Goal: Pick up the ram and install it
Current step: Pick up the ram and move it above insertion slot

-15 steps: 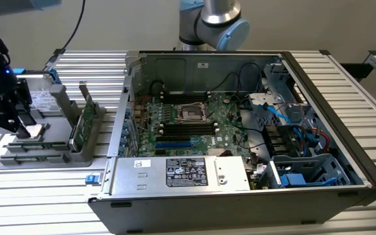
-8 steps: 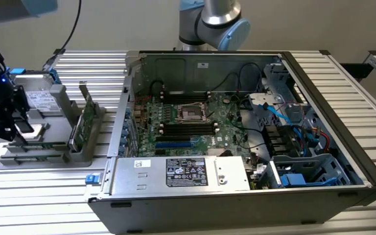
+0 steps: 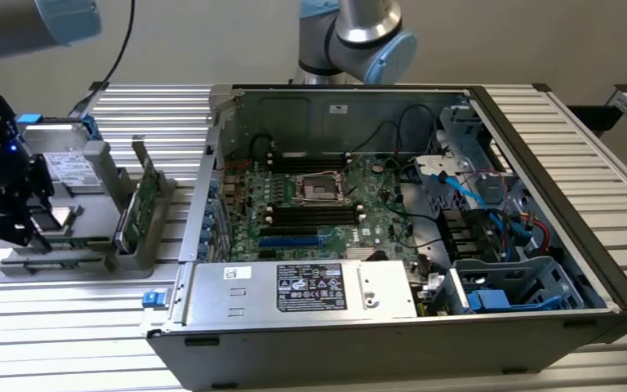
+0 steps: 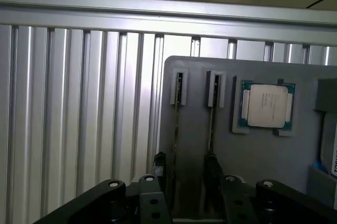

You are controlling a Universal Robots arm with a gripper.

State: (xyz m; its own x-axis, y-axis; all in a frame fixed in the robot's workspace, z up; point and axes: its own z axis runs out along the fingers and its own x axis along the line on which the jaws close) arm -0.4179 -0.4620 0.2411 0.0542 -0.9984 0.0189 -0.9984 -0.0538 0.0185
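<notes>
Evidently the step in hand is the pick itself. The fingers (image 4: 211, 174) stand released and part open with nothing gripped, poised over the grey parts holder (image 4: 253, 155) at its end toward the exterior view's left. The ram (image 4: 177, 124) sits on edge in the holder's outermost slot, next to the holder's rim, and shows as a thin line running back to an end clip. It lies in the gap between the fingers, though it appears closer to one than to the other. A second slot (image 4: 213, 90) runs just beside it, further into the holder, and its line meets the other finger. Beyond that slot the square silver processor (image 4: 266, 105) rests in its own pocket. The holder stands on the ribbed worktop (image 4: 79, 119), with the open computer case (image 3: 401, 359) beside it on the exterior view's right. To do the pick well, the fingers probably want centring across the stick first, so both flat faces are met together rather than one side being pushed. They should be kept square to its length. A straight descent from here would bring the inner finger down onto the neighbouring slot. A hold near mid-length, then a lift straight up out of the holder, should stop the thin board binding or twisting.
</notes>
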